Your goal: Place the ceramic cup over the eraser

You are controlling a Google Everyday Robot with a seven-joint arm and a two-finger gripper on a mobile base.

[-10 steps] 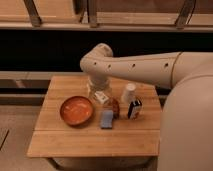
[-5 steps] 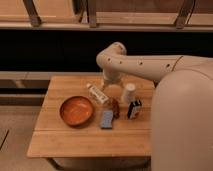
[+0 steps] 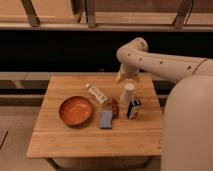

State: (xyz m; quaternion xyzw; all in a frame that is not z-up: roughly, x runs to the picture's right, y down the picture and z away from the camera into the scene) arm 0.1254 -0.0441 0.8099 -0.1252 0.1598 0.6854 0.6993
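The ceramic cup is small and white and stands upright on the right half of the wooden table. The eraser, a small black block with light marks, stands just in front of the cup, close to it. My gripper hangs at the end of the white arm, just above and behind the cup's top. It does not touch the cup.
An orange bowl sits left of centre. A clear bottle with a white label lies on its side mid-table. A brown lump and a flat blue-grey pad lie in front of it. A dark ledge runs behind the table.
My arm has swung to the right, from over the bottle to above the cup. The cup, eraser and other things have stayed in place.
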